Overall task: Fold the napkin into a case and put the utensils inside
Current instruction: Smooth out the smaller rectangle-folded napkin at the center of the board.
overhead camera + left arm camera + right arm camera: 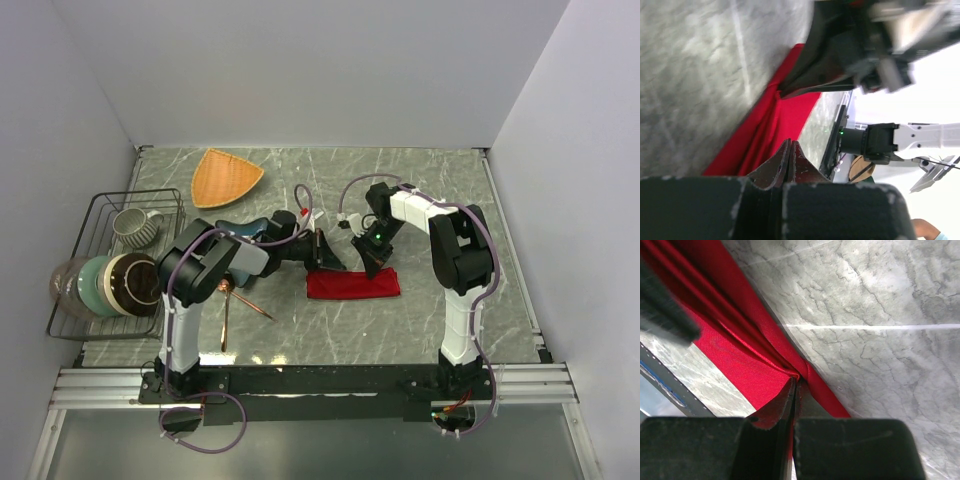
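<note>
The red napkin [352,284] lies mid-table as a narrow, long folded strip. My left gripper [326,258] is at its far edge, left of centre. In the left wrist view its jaws [790,143] are shut, and the cloth [765,130] edge runs into the tips. My right gripper [372,262] is at the strip's far edge, right of centre. In the right wrist view its jaws [797,380] are shut on a bunched fold of the napkin [735,355]. The copper utensils [248,303] lie on the table left of the napkin, below my left arm, apart from the cloth.
An orange triangular plate [228,177] sits at the back left. A blue dish [250,232] is partly hidden under my left arm. A wire rack [100,205] at the far left holds a mug [135,225] and bowls [105,285].
</note>
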`<state>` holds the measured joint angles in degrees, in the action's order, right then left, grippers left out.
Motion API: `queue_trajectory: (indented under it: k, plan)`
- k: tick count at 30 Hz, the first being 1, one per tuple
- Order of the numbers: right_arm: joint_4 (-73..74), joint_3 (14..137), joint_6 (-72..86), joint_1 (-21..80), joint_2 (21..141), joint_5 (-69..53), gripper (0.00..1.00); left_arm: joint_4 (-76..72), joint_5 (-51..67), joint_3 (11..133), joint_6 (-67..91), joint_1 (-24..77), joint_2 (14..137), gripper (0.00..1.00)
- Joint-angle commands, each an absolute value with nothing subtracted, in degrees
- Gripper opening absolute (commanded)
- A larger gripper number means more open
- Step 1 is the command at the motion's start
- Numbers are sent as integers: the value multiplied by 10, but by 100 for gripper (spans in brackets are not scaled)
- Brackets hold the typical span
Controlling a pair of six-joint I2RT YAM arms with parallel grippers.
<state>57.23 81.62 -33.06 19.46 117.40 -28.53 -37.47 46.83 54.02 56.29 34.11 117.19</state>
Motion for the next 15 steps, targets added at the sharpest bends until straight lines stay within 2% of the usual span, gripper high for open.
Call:
queue_trajectory:
  k: [1, 7, 15]
  plan:
    - [538, 824, -333, 192, 1192, -269, 0, -413, 481, 541, 544, 344, 1097, 1]
    - [545, 826, -334, 191, 1195, -269, 0, -386, 479, 537, 526, 355, 1060, 1]
    - [546, 827, -331, 191, 1195, -272, 0, -370, 449, 535, 554, 366, 1106, 1]
